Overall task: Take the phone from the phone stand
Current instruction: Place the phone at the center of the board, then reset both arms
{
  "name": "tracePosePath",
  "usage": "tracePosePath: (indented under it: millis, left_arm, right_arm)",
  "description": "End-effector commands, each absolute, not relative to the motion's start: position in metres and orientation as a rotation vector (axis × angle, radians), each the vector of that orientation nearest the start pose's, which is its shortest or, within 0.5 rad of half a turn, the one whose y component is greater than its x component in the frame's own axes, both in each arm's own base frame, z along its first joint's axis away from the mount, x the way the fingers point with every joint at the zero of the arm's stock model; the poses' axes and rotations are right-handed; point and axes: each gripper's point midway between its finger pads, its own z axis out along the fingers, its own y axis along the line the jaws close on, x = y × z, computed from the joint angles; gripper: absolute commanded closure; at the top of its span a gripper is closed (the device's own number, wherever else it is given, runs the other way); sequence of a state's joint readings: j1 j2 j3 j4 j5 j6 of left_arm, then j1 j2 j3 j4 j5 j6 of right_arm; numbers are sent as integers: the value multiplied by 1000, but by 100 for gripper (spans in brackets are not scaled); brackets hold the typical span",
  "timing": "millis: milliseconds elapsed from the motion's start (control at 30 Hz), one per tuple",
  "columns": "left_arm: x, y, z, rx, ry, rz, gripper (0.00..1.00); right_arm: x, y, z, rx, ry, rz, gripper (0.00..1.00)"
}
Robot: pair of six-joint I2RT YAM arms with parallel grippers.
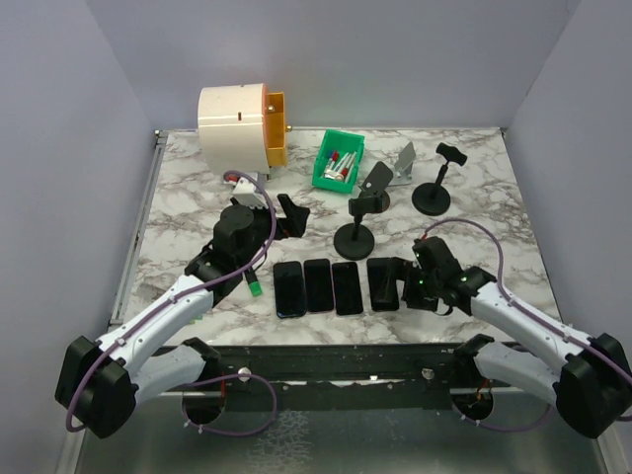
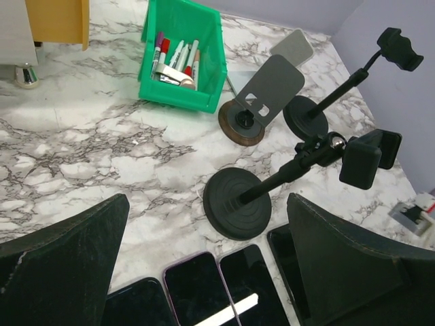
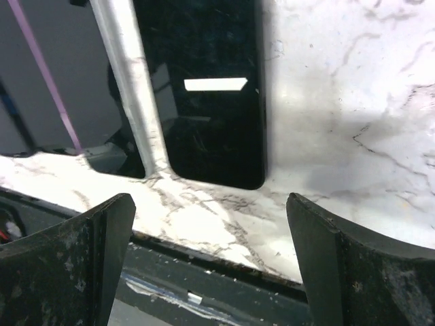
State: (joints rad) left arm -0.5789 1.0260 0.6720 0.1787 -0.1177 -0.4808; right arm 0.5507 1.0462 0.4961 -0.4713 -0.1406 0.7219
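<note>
Several black phones (image 1: 317, 284) lie flat in a row near the table's front edge. They also show in the left wrist view (image 2: 197, 288). A black phone stand (image 1: 355, 237) with a round base (image 2: 238, 202) stands behind them, and its clamp (image 2: 367, 157) holds nothing that I can see. A second black stand (image 1: 432, 197) is at the back right. My left gripper (image 1: 291, 215) is open and empty (image 2: 211, 272), above the row's left part. My right gripper (image 1: 415, 291) is open and empty (image 3: 211, 265), just past the near end of the rightmost phone (image 3: 214, 88).
A green bin (image 1: 338, 160) of markers and a white and orange drum (image 1: 237, 123) stand at the back. A grey plate stand (image 2: 272, 88) and another grey plate (image 2: 293, 47) are behind the black stand. The table's front edge (image 3: 224, 261) lies nearer to me than my right gripper.
</note>
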Motion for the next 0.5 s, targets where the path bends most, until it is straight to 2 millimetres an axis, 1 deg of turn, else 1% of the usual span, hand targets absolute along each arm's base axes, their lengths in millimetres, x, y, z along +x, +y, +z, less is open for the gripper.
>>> tracePosePath:
  millis: [0,67,133,167,200,267,333,433,467]
  left_arm:
    - [322,-195,249,-98,1775,-601,1]
    - [325,-191,256,-153,1778,-572,1]
    - [327,-185,257,-220,1781,-519,1]
    - [328,-183,261,-275,1776,-508,1]
    - [328,-180,258,-310,1794,-488,1]
    - [328,-180,262,-353,1808,-478,1]
    - [327,-182,267,-355,1809,-481,1]
    - [326,-184,274,-359,1799,-498,1]
    - [325,-184,276,-358,1793,-503,1]
  right_arm:
    - [185,160,103,106,2554,595,2]
    - [199,159,142,51,2436,594,2]
    - [214,154,184,28,2308,569,1]
    - [221,150,203,31,2247,547,1]
    - [227,146,225,42,2177,534,1]
    - [238,136,266,84,2032,516,1]
    - [245,127,308,115,1870,521,1]
    - [246,116,368,148,1608,569,1]
    - [244,113,380,156,1546,579,1]
